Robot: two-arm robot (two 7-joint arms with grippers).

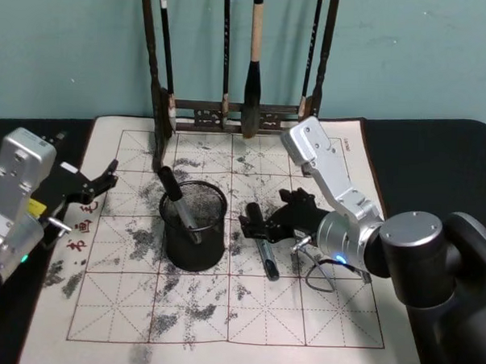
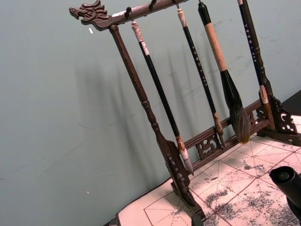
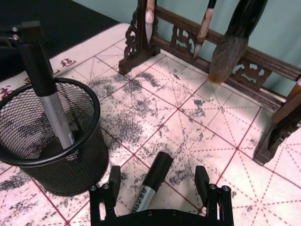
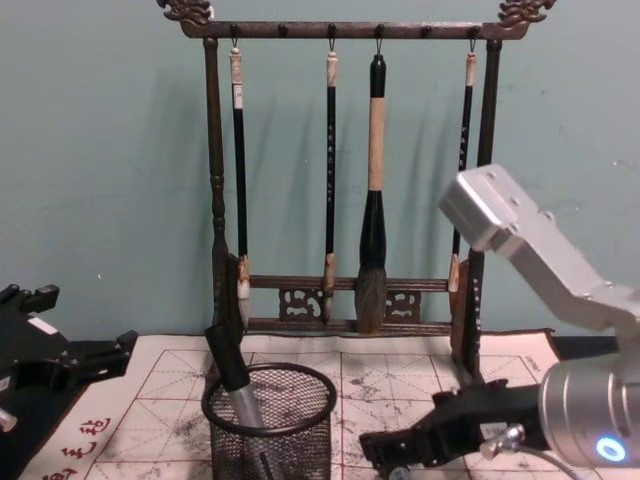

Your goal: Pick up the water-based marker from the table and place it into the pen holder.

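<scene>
A water-based marker [image 1: 264, 249] with a black cap and grey barrel lies on the cream felt mat of the table [image 1: 318, 314], just right of the pen holder [image 1: 170, 227]. My right gripper [image 1: 255, 223] is low over it and open. In the right wrist view its fingers [image 3: 114, 178] stand on either side of the marker [image 3: 151, 184] without touching it. The pen holder [image 3: 93, 106] is a black mesh cup, and another marker [image 3: 47, 94] leans inside it. My left gripper [image 1: 99, 184] is parked open at the mat's left edge.
The tall dark wooden brush rack [image 1: 230, 109] with several hanging brushes stands at the back of the mat, close behind the pen holder [image 4: 270, 420]. The mat's front half lies bare, stained with grey ink. A loose cable [image 1: 319, 276] loops beside the right wrist.
</scene>
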